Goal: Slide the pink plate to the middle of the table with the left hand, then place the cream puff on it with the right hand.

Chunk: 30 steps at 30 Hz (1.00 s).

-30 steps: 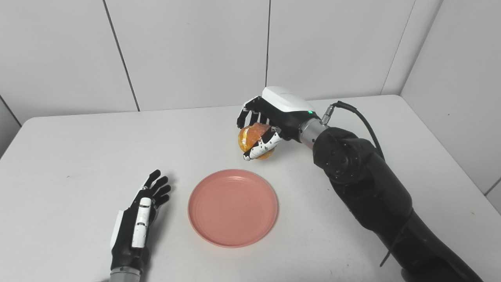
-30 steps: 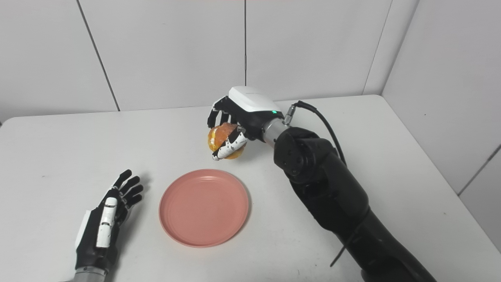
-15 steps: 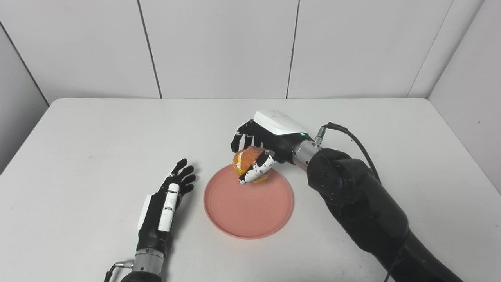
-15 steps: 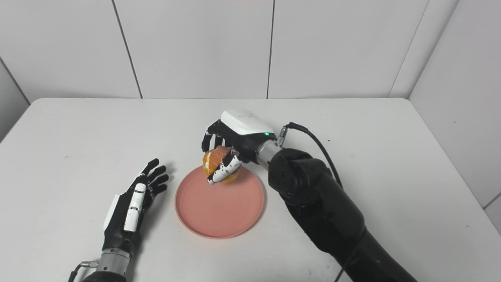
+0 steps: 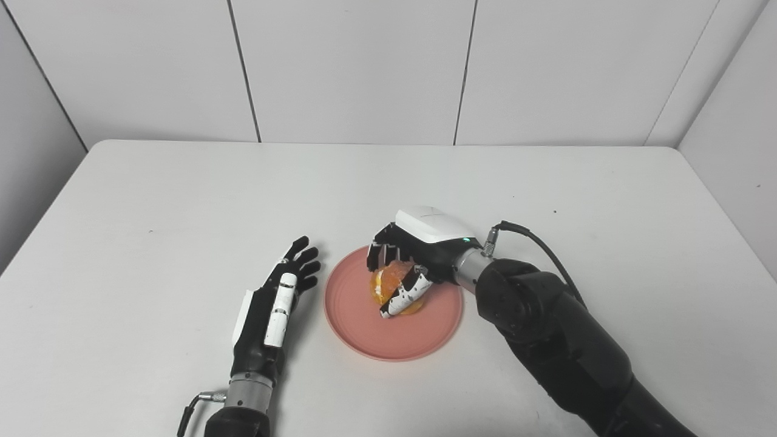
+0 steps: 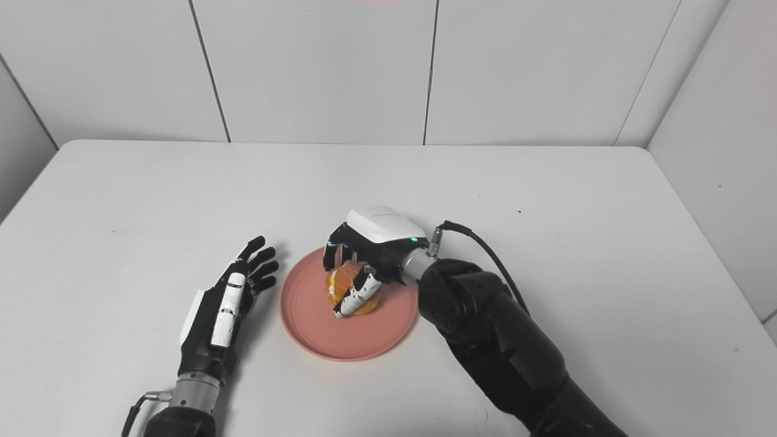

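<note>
The pink plate (image 5: 364, 331) lies near the middle of the white table. Over its centre my right hand (image 5: 413, 255) is shut on the golden cream puff (image 5: 388, 285), fingers curled over the top and thumb across the front. The puff is low on the plate; whether it touches the plate I cannot tell. My left hand (image 5: 273, 303) is held on edge just left of the plate (image 6: 315, 328), fingers spread and open, holding nothing. In the right eye view the puff (image 6: 343, 282) shows under the right hand (image 6: 370, 240), and the left hand (image 6: 227, 297) rests apart from the plate's rim.
The white table (image 5: 152, 200) is bounded by grey wall panels behind and on both sides. My black right forearm (image 5: 546, 328) crosses the table's front right part, with a cable (image 5: 540, 243) looping above the wrist.
The camera has shifted. My right hand has carried the cream puff from behind the plate down over the plate's centre. The left hand stays on edge beside the plate.
</note>
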Each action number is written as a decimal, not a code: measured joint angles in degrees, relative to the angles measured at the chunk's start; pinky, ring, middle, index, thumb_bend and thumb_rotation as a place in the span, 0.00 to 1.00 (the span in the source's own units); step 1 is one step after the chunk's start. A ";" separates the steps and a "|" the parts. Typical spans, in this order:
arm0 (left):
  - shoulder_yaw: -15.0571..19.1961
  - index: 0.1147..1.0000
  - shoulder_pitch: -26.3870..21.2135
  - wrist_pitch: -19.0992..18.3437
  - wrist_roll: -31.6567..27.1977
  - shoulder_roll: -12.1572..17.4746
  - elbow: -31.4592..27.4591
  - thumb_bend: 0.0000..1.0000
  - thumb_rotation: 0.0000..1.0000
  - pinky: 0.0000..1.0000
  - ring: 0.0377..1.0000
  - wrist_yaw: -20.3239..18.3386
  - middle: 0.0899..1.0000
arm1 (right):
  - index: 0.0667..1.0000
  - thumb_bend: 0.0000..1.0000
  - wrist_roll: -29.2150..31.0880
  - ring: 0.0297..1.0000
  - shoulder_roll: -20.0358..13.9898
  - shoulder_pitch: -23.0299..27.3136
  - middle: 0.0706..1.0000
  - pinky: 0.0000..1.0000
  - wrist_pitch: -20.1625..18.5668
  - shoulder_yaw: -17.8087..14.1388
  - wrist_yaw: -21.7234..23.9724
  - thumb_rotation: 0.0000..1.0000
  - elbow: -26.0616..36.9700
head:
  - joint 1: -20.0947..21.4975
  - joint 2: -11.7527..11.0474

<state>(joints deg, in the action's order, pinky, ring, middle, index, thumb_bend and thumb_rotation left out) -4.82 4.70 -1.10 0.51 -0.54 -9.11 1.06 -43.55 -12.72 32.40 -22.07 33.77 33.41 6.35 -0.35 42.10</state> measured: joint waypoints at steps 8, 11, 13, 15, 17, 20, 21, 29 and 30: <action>-0.07 0.84 0.04 0.00 0.83 -0.13 0.01 0.48 1.00 0.84 0.85 0.12 0.86 | 0.50 0.52 -0.40 0.35 -0.15 -1.17 0.37 0.29 1.78 0.26 -0.65 0.00 -2.15 | -0.44 0.53; -0.08 0.84 0.09 0.00 0.94 -0.30 0.01 0.48 1.00 0.84 0.84 0.13 0.86 | 0.50 0.52 -0.52 0.34 -0.14 -1.54 0.37 0.28 2.82 0.28 -1.23 0.00 -2.62 | -0.70 0.62; -0.11 0.84 0.09 0.00 0.96 -0.46 -0.01 0.49 1.00 0.84 0.84 0.13 0.86 | 0.50 0.52 -0.60 0.33 -0.11 -1.54 0.37 0.28 3.12 0.29 -1.69 0.00 -3.10 | -0.79 0.62; -0.11 0.84 0.11 0.00 0.97 -0.57 -0.01 0.49 1.00 0.84 0.84 0.14 0.86 | 0.50 0.52 -0.61 0.35 -0.07 -1.55 0.38 0.29 3.62 0.30 -2.12 0.00 -3.48 | -0.79 0.70; -0.08 0.84 0.11 -0.01 0.97 -0.57 -0.01 0.48 1.00 0.84 0.84 0.15 0.86 | 0.51 0.52 -0.68 0.35 -0.04 -1.58 0.38 0.29 3.95 0.30 -2.63 0.00 -3.66 | -0.79 0.70; -0.09 0.84 0.11 -0.04 0.97 -0.59 -0.01 0.48 1.00 0.84 0.84 0.15 0.86 | 0.57 0.59 -0.85 0.46 0.03 -1.68 0.49 0.38 4.05 0.30 -2.99 0.04 -3.76 | -0.79 0.79; -0.10 0.84 0.12 -0.08 0.98 -0.60 -0.01 0.48 1.00 0.84 0.84 0.15 0.86 | 0.68 0.68 -0.89 0.53 0.02 -1.69 0.59 0.43 4.06 0.30 -3.05 0.09 -3.74 | -0.79 0.79; -0.35 0.84 0.17 -0.59 1.03 -0.70 -0.26 0.48 1.00 0.84 0.84 0.16 0.85 | 0.91 0.76 -1.17 0.75 -0.20 -2.10 0.85 0.53 4.05 0.26 -2.25 0.21 -1.40 | -0.97 0.79; -0.36 0.84 0.17 -0.59 1.04 -0.72 -0.26 0.48 1.00 0.84 0.84 0.16 0.85 | 0.91 0.76 -1.39 0.75 -0.20 -2.17 0.85 0.54 4.05 0.26 -2.06 0.22 -1.29 | -0.97 0.79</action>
<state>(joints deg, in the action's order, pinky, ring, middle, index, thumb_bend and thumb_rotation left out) -5.18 4.88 -1.69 1.55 -1.27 -9.37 1.22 -44.94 -12.92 30.23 -18.03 34.03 31.35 5.06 -1.32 42.89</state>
